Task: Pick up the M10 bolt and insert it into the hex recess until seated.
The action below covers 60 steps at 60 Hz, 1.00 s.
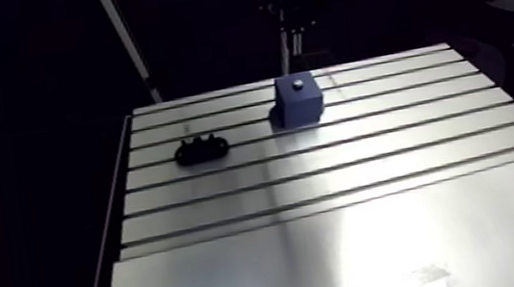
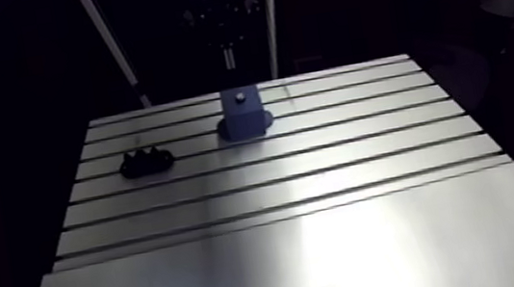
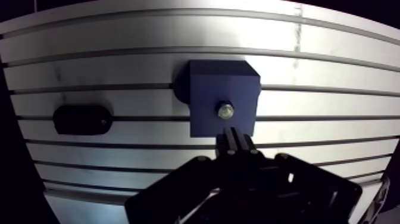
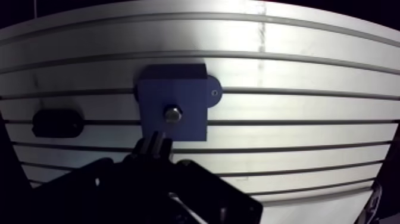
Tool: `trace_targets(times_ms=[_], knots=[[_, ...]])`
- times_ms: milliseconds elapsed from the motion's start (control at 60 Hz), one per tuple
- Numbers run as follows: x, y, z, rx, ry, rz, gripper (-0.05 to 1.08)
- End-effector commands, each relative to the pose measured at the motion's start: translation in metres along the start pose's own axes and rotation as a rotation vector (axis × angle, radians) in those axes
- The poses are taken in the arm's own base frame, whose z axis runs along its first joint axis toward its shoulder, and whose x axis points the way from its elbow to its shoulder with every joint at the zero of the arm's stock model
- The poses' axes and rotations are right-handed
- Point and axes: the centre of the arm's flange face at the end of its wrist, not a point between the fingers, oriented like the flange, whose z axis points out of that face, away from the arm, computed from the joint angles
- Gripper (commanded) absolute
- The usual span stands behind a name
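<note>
Where the slotted aluminium table (image 1: 343, 171) runs toward the upper middle of the arm view, a dark blue square block (image 1: 298, 102) stands on it. The small silvery M10 bolt (image 1: 297, 82) sits in its top face, and a low black oblong holder (image 1: 200, 149) lies apart at centre left. From the wrist, the black two-fingered gripper (image 3: 235, 138) has its fingers pressed together on nothing, tips just short of the bolt.

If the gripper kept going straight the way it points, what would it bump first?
Probably the blue block, right by the bolt in its top. The gripper points there, though depth is hard to judge.
</note>
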Motion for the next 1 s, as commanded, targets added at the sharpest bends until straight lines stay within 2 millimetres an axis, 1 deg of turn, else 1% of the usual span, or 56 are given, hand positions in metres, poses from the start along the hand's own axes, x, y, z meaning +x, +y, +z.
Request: trace_targets(times_ms=[17,67,217,417,1000], knots=[[-0.002,0.001,0.013,-0.002,0.010,-0.007,1.08],[-0.002,0.001,0.019,-0.002,0.022,-0.016,1.08],[-0.004,0.003,0.025,-0.006,0.026,-0.021,1.08],[-0.005,0.007,0.029,-0.006,0.030,-0.022,1.08],[-0.004,0.006,0.043,-0.002,0.031,-0.032,1.08]])
